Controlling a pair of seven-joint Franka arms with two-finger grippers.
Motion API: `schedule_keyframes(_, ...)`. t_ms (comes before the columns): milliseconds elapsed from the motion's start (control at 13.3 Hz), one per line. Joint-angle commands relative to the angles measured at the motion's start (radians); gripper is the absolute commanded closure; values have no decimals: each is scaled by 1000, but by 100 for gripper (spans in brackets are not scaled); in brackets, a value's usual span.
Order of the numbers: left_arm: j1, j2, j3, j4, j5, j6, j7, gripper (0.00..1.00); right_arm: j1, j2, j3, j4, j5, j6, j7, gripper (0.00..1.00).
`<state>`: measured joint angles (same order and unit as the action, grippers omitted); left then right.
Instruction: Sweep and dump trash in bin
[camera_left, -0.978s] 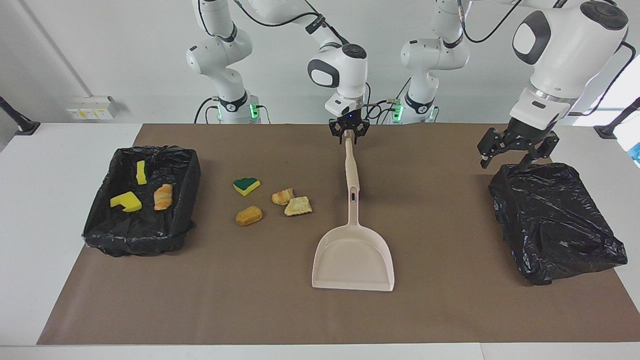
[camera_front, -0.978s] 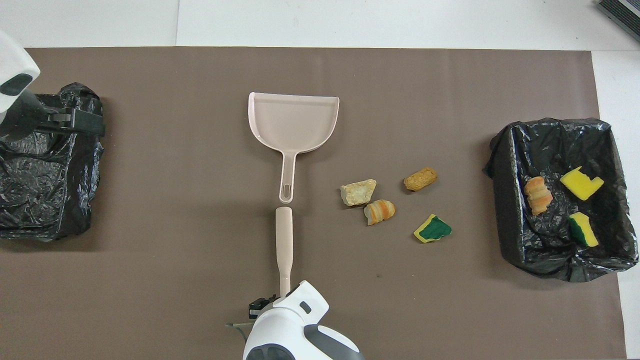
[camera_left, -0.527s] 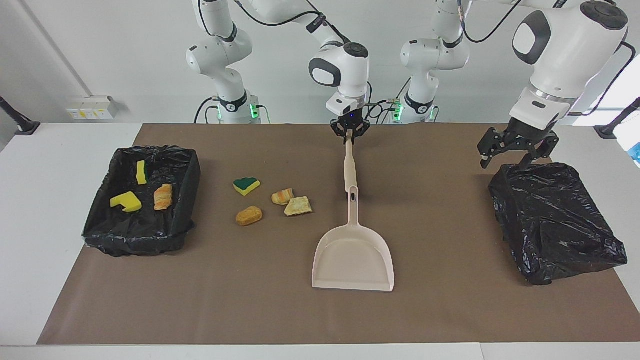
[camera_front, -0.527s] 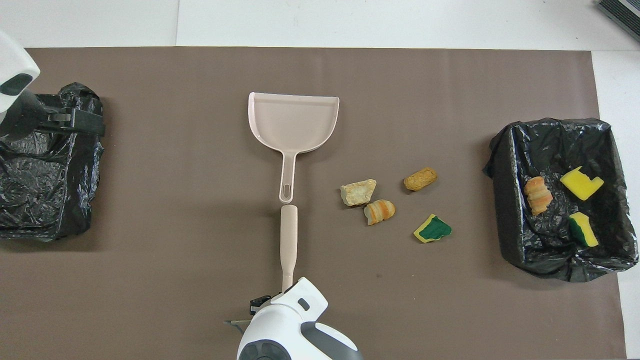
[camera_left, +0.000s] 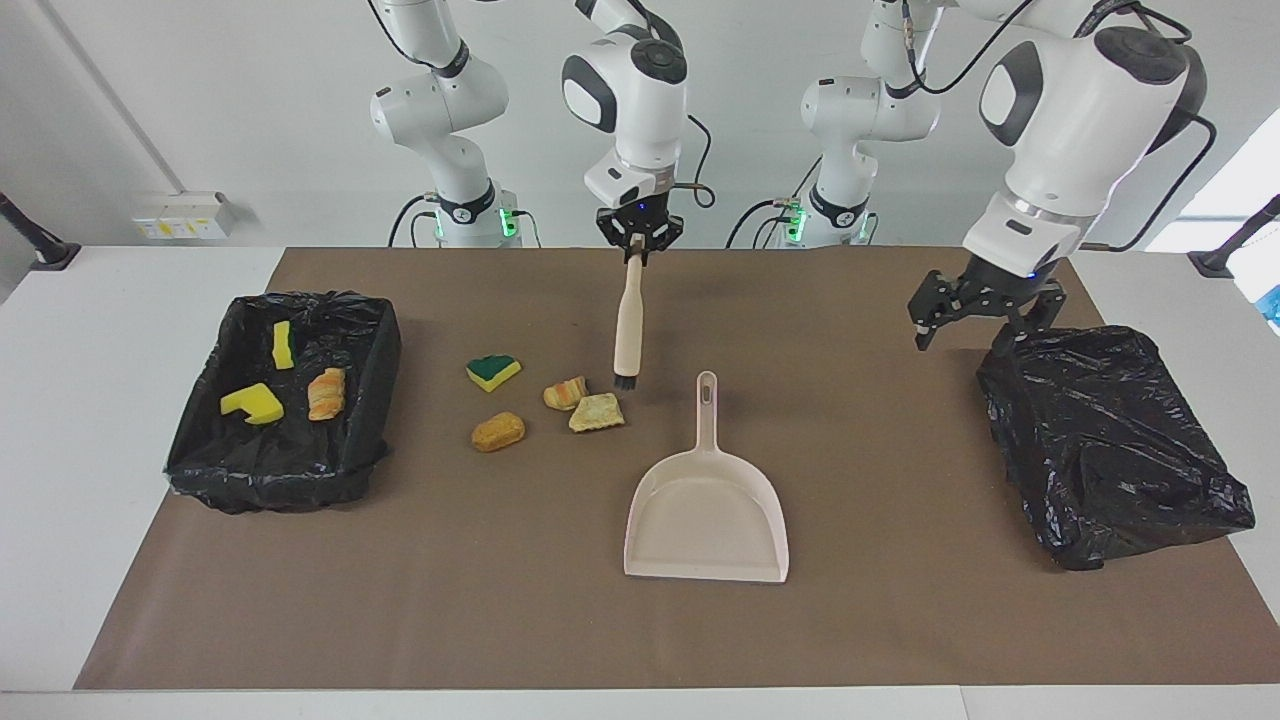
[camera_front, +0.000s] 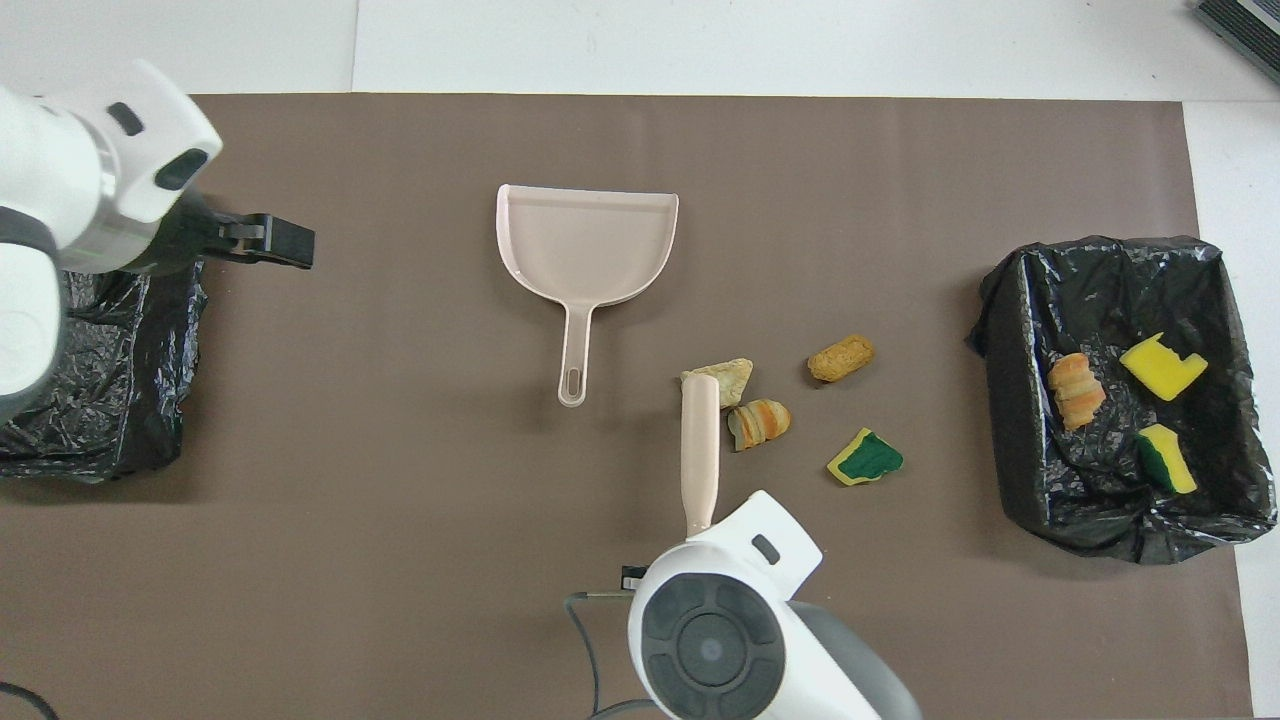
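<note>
Brush (camera_left: 628, 322) is held roughly level, bristles down, w/ the right gripper (camera_left: 637, 245) pinched tight on its handle tip. Your four loose scraps (camera_left: 596, 411) lie just beside the bristles. Dustpan (camera_left: 706, 515) sits toward the left arm's end. Left gripper (camera_left: 978, 318) hangs spread apart over the mat.

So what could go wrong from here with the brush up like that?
The right gripper pinches only the tip of the brush, so a sweep could twist it loose. The dustpan lies unheld, mouth turned away from the four loose scraps, so they may slide past it. The left gripper, open, hangs by the crumpled black bag and could snag it.
</note>
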<state>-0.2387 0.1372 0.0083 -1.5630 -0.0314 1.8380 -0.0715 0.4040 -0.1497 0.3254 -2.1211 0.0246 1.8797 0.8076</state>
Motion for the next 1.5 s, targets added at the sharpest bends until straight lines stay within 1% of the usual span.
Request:
schedule_keyframes(0, -95, 90, 13, 34, -13, 76, -103, 0, -136, -71, 3, -28, 32, -65, -172, 100)
schedule_keyframes(150, -175, 148, 13, 34, -19, 125, -157, 0, -273, -148, -3, -69, 38, -89, -389, 100)
schedule_keyframes(226, -220, 179, 13, 29, -21, 136, -180, 0, -327, -178, -5, -98, 49, -111, -448, 100)
schedule_keyframes(301, -244, 185, 13, 17, -22, 170, -180, 0, -368, -201, -5, -126, 52, -120, -484, 100)
schedule_keyframes(376, -252, 186, 12, -17, -22, 193, -179, 0, -404, -224, -6, -161, 52, -125, -513, 100)
schedule_keyframes(527, -278, 196, 12, -45, -22, 208, -179, 0, -460, -284, -26, -241, 52, -139, -615, 100)
schedule_keyframes(677, -313, 214, 12, -63, -25, 248, -185, 0, -505, -359, -81, -345, 81, -113, -729, 100)
schedule_keyframes(752, -323, 216, 10, -81, -25, 260, -183, 0, -513, -375, -97, -370, 83, -109, -776, 100)
schedule_keyframes(827, -347, 213, 10, -110, -25, 260, -183, 0, -543, -378, -101, -391, 83, -103, -803, 100)
schedule_keyframes(903, -373, 213, 10, -141, -27, 274, -191, 0, -580, -375, -100, -419, 84, -73, -836, 100)
schedule_keyframes(978, -384, 205, 10, -191, -27, 314, -211, 0, -589, -367, -98, -448, 86, -35, -863, 100)
schedule_keyframes(1053, -398, 213, 10, -209, -27, 343, -226, 0, -591, -354, -98, -457, 86, -19, -867, 100)
schedule_keyframes(1204, -416, 239, 10, -213, -27, 383, -266, 0, -591, -320, -97, -461, 87, 9, -864, 100)
schedule_keyframes(1279, -416, 239, 12, -213, -27, 383, -266, 0, -587, -298, -95, -461, 122, 31, -832, 100)
schedule_keyframes(1354, -415, 239, 12, -212, -27, 383, -266, 0, -570, -262, -94, -459, 153, 68, -759, 100)
schedule_keyframes(1429, -415, 239, 12, -212, -25, 382, -264, 0, -556, -240, -94, -458, 155, 88, -722, 100)
